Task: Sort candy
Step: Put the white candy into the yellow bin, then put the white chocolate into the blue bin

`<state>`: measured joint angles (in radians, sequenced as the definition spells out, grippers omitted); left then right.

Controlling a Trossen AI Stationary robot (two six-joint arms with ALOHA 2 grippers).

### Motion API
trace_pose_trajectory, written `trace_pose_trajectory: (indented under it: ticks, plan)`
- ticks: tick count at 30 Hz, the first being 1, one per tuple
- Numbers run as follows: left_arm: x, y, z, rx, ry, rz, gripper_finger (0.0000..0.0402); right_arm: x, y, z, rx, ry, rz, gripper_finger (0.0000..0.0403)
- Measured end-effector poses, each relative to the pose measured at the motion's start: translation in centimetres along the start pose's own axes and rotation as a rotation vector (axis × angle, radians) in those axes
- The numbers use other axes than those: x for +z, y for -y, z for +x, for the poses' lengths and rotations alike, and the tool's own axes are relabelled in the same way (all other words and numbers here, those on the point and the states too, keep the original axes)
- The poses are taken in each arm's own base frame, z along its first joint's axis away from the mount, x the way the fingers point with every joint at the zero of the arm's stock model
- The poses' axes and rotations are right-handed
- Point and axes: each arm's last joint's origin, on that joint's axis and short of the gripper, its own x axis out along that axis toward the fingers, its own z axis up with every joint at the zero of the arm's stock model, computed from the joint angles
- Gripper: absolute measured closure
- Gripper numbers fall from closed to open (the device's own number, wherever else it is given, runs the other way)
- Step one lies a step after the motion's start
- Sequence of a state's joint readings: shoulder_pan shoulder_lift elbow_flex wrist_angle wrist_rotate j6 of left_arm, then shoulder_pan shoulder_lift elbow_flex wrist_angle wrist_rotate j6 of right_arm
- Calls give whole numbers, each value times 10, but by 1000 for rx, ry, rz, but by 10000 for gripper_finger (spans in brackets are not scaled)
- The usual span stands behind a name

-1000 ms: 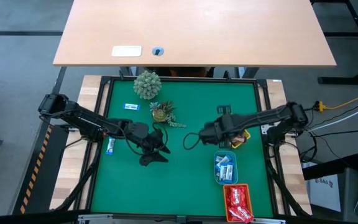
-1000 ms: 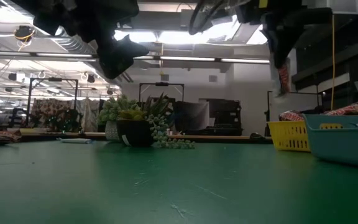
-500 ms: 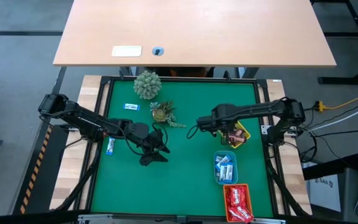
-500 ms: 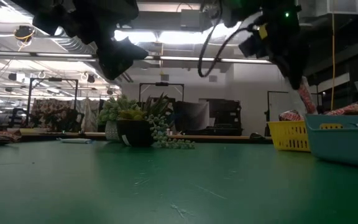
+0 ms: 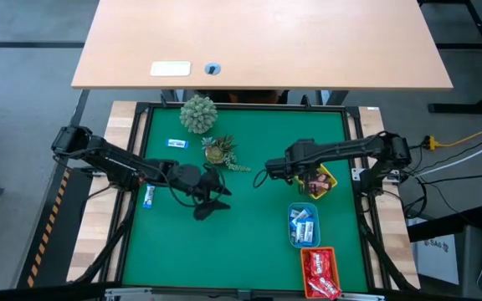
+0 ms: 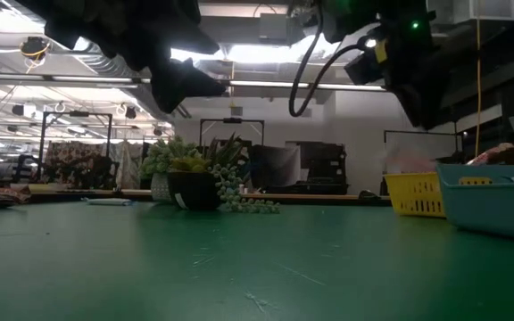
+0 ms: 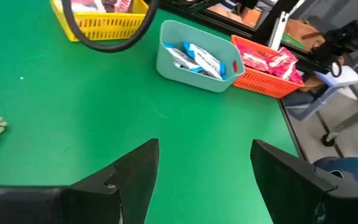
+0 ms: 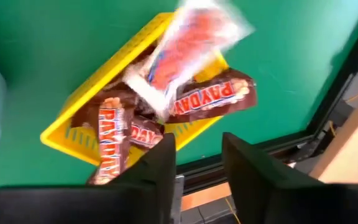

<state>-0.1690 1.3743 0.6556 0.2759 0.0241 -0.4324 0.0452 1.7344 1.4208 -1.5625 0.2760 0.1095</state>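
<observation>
Dark jointed arms (image 5: pixel 115 160), looped black cables (image 6: pixel 315 67).

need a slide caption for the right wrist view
Right end effector open above the yellow tray of brown candy bars, one blurred wrapped candy dropping in.

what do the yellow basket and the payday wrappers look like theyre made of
Yellow basket: likely rigid moulded plastic, with slotted walls and an even, slightly glossy colour. Payday wrappers: probably thin plastic film, glossy and creased, with printed lettering.

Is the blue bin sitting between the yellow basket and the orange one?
Yes. In the left wrist view, the blue bin stands between the yellow basket and the orange basket.
</observation>
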Motion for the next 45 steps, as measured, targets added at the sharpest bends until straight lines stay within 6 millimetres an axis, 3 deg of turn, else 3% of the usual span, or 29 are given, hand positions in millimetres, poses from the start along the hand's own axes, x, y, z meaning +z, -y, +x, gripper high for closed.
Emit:
trace_pose_trajectory:
  ticks: [5,11,19,25,29,45]
  plan:
    - [1,-9,0,41,-14,-14,154,0,0,0,8,-2,-1,241]
    - [0,-32,-9,155,-113,21,154,-1,-2,0,56,-17,61,231]
    - [-11,-54,-51,334,-381,83,154,-2,-13,-4,29,2,93,230]
    - [-17,-72,-80,616,-501,90,154,-6,-34,-10,12,33,83,230]
    - [-16,-90,-90,740,-554,100,154,-7,-49,-14,5,68,62,230]
    - [-18,-181,-118,862,-783,121,154,-3,-85,-23,48,251,36,230]
